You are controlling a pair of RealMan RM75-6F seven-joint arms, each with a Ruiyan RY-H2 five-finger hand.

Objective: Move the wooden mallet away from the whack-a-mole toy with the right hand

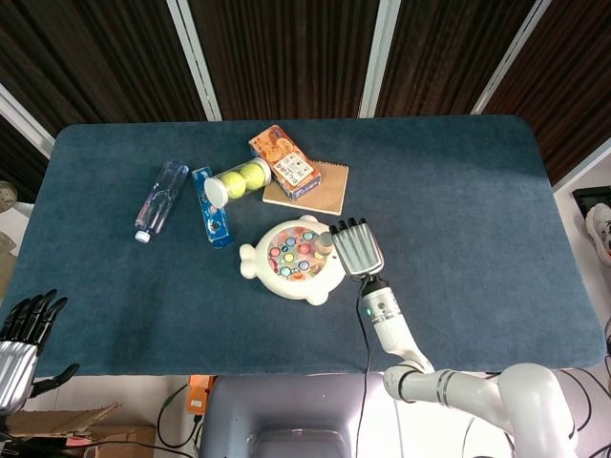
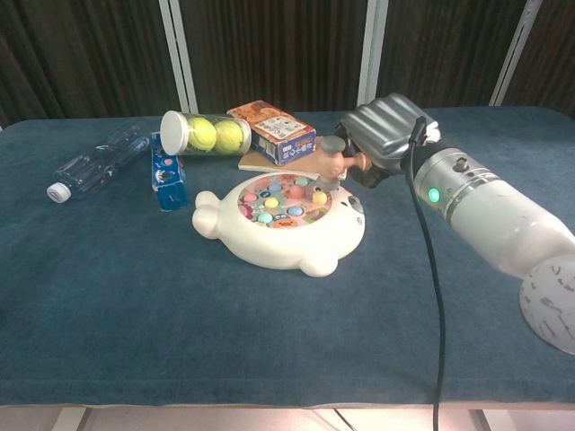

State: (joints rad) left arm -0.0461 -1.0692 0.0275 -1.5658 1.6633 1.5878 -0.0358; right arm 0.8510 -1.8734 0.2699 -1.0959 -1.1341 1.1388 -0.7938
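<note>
The white whack-a-mole toy point(image 1: 291, 260) point(image 2: 283, 220) with coloured pegs sits mid-table. My right hand point(image 1: 356, 248) point(image 2: 388, 136) grips the small wooden mallet point(image 2: 336, 162) point(image 1: 326, 241) by its handle. The mallet's head hangs above the toy's right rim, lifted off the pegs. Most of the handle is hidden inside the fingers. My left hand point(image 1: 21, 329) hangs off the table's near left corner, fingers spread, holding nothing; the chest view does not show it.
Behind the toy lie a notebook point(image 1: 310, 186), a snack box point(image 1: 284, 160) point(image 2: 271, 130), a tube of tennis balls point(image 1: 237, 179) point(image 2: 205, 134), a blue pack point(image 1: 212, 207) point(image 2: 167, 172) and a clear bottle point(image 1: 160, 198) point(image 2: 97, 162). Bare blue cloth point(image 1: 458, 210) stretches to the right.
</note>
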